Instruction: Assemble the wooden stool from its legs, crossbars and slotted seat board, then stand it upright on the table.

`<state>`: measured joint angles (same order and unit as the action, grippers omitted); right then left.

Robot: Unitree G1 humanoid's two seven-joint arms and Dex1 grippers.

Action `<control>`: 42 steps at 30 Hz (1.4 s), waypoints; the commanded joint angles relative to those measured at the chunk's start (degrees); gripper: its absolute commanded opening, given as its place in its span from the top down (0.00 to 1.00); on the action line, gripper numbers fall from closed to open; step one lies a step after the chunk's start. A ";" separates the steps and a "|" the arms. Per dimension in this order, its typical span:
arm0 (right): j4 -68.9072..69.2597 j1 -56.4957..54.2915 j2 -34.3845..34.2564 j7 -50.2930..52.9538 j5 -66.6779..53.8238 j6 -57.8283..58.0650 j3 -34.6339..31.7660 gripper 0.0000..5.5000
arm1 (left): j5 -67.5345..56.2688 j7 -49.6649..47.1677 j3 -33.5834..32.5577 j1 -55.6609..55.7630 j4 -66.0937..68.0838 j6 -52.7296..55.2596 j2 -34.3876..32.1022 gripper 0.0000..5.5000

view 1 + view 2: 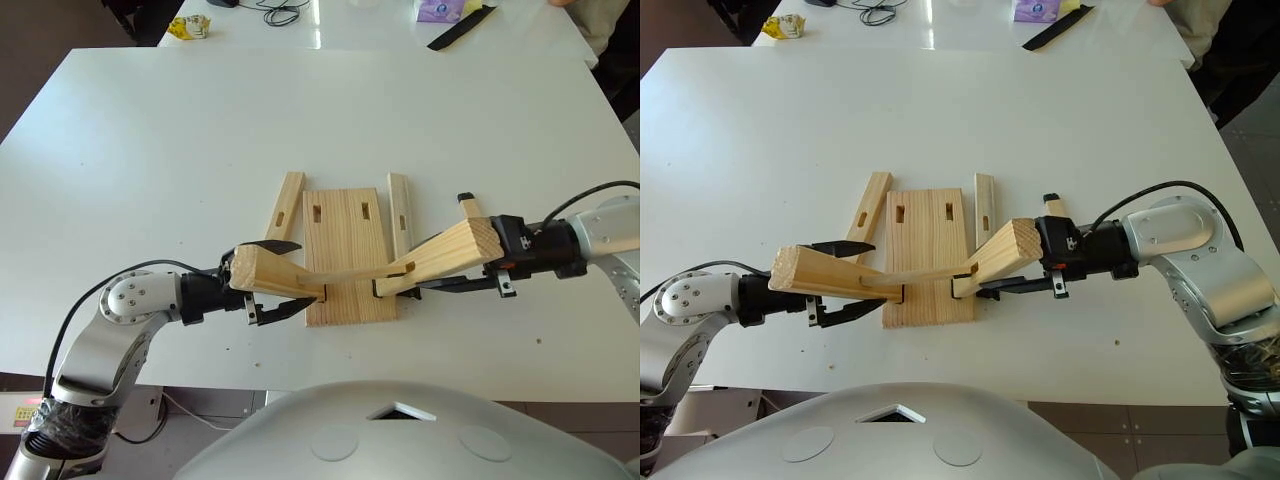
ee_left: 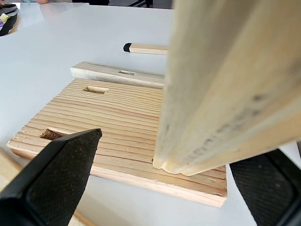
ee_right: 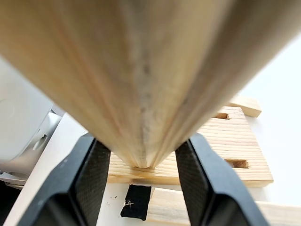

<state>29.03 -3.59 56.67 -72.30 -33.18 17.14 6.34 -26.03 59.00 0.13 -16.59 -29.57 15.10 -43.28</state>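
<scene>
Two thick wooden legs joined by a thin crossbar (image 1: pixel 350 272) stand tilted on the slotted seat board (image 1: pixel 345 235), their lower ends near its front edge. My left gripper (image 1: pixel 278 280) is open, and its fingers (image 2: pixel 56 183) straddle the left leg (image 1: pixel 265 270) with a gap on one side. My right gripper (image 1: pixel 440 268) is shut on the right leg (image 1: pixel 455 250), with both pads (image 3: pixel 94 174) pressed against the wood. The board lies flat, with two slots at its far end.
A slotted piece (image 1: pixel 285 205) lies left of the board and a narrower one (image 1: pixel 400 225) lies right of it. A black-tipped piece (image 1: pixel 467 205) sits behind my right gripper. A yellow packet (image 1: pixel 190 27), cables and a black strap (image 1: pixel 460 27) line the white table's (image 1: pixel 150 150) far edge.
</scene>
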 commanded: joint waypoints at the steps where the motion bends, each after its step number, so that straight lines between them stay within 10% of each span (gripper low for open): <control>1: 0.27 2.58 1.39 -1.17 6.08 -0.94 3.90 0.63 | -0.29 -0.42 -0.22 0.91 -0.13 0.69 -0.29 0.17; 42: -10.06 -13.77 -7.39 5.80 12.36 16.75 24.70 0.63 | 1.21 -1.53 4.54 5.92 4.31 0.62 3.34 0.17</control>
<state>22.43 -22.06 51.88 -70.20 -29.31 26.63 20.53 -26.50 57.66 0.38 -13.68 -24.81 15.65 -41.85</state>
